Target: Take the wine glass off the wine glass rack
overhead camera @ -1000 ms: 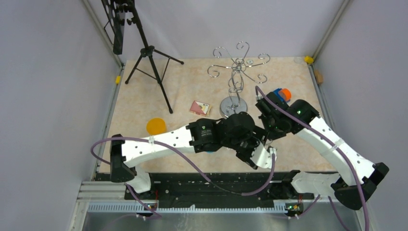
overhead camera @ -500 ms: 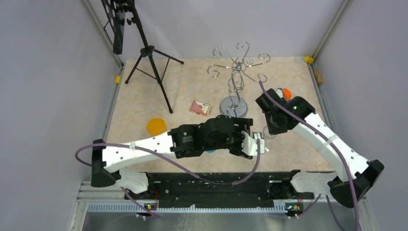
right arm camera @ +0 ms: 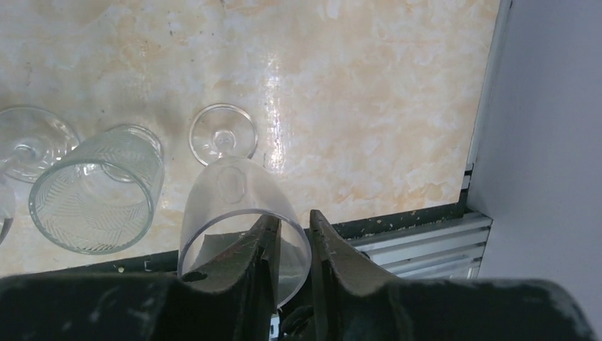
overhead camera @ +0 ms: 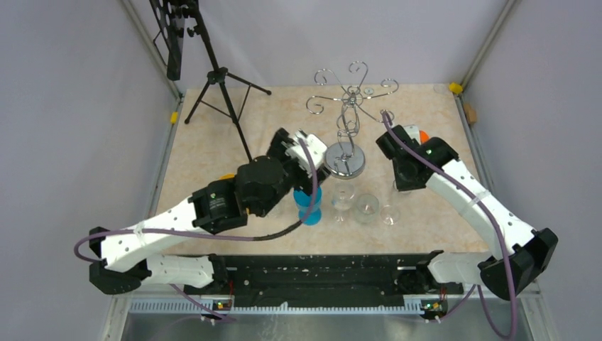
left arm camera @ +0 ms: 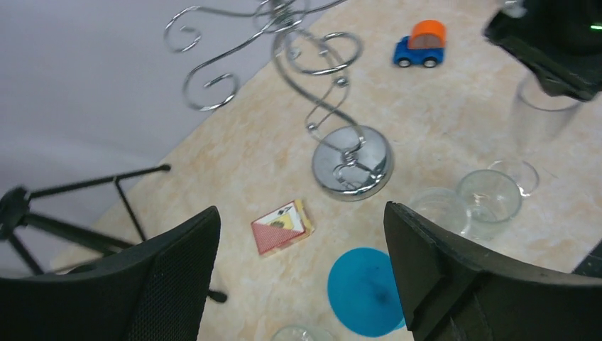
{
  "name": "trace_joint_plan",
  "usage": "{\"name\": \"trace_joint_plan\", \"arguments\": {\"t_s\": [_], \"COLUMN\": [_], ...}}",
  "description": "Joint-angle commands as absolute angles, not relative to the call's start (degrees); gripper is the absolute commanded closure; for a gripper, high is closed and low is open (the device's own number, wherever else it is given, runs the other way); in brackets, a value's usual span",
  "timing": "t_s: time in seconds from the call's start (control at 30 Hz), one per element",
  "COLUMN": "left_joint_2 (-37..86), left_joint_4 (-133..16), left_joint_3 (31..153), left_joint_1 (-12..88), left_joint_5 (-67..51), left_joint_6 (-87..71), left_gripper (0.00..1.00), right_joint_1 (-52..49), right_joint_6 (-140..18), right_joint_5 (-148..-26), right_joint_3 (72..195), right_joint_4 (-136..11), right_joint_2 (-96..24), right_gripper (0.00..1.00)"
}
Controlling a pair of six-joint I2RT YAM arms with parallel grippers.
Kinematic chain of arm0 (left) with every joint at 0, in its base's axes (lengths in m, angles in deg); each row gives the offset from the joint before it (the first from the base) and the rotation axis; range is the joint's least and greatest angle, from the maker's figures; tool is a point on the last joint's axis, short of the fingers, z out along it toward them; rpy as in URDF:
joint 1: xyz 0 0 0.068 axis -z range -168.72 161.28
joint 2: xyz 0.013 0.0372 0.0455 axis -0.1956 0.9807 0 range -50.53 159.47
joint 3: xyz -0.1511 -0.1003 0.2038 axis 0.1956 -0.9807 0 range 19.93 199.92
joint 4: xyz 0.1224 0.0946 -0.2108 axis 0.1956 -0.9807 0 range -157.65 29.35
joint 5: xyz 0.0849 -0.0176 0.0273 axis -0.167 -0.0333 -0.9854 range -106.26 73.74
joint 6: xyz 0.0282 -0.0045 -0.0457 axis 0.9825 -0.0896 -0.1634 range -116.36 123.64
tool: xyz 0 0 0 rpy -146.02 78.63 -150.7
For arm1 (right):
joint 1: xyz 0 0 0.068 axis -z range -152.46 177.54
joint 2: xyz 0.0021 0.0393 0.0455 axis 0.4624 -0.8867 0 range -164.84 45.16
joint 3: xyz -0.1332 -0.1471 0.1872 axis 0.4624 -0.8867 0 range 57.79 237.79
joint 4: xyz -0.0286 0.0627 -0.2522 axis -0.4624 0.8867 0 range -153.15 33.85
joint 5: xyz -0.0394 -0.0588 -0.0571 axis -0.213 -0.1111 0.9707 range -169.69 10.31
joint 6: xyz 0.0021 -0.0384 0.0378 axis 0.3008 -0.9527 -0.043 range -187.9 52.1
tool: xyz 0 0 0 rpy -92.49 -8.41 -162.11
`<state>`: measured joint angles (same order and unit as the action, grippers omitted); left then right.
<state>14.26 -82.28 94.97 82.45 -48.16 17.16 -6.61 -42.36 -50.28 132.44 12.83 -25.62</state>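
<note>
Beneath right end effector (right arm camera: 293, 220), clear stemmed wine glass (right arm camera: 227, 188) upright, rim between fingers (right arm camera: 255, 256), grip unclear, left end effector (left arm camera: 302, 213) spread.

The rack (overhead camera: 346, 160) stands mid-worktop, toward the back edge. Nearer the front edge, a blue glass (overhead camera: 309, 206) and three clear glasses (overhead camera: 365, 208) line up.

I see my left arm (overhead camera: 213, 206) reaching diagonally forward toward the middle, the left gripper (left arm camera: 302, 213) nearly level with its fingers spread wide. The right arm (overhead camera: 468, 199) stretches forward, elbow bent, with the right gripper (right arm camera: 294, 227) pointing down, fingers only narrowly parted.
</note>
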Motion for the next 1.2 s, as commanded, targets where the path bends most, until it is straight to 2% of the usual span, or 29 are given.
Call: {"name": "trace_joint_plan", "arguments": {"t_s": [0.0, 0.27, 0.4, 0.6, 0.87, 1.03, 1.17], "left_joint_2": [9.93, 1.36, -0.67, -4.61, -17.25, -20.50, -22.33], "left_joint_4": [-87.99, -93.75, -96.32, -107.09, -111.09, -115.08, -115.28], "left_joint_3": [94.98, 93.44, 94.42, 97.28, 97.22, 99.39, 100.67], "left_joint_1": [77.36, 66.97, 64.80, 63.38, 63.31, 63.31, 63.33], "left_joint_5": [-56.05, -57.91, -61.16, -76.67, -76.39, -77.60, -79.30], "left_joint_6": [4.77, -5.54, -7.47, -19.70, -22.67, -22.61, -21.64], "left_gripper": [0.12, 0.13, 0.13, 0.16, 0.18, 0.14, 0.08], "right_joint_1": [-5.94, -5.94, -5.94, -5.94, -5.90, -5.94, -5.94], "right_joint_6": [-42.49, -43.62, -44.30, -45.79, -50.86, -54.50, -57.17], "right_joint_5": [-47.32, -50.20, -51.41, -48.62, -36.95, -31.14, -26.85], "right_joint_3": [134.77, 139.01, 142.89, 149.59, 147.33, 140.17, 137.49], "right_joint_4": [11.97, 11.39, 11.79, 9.81, -6.54, -23.46, -29.55], "right_joint_2": [-26.16, -24.10, -23.11, -20.04, -5.44, 5.24, 8.85], "right_gripper": [0.75, 0.60, 0.57, 0.55, 0.48, 0.47, 0.48]}}
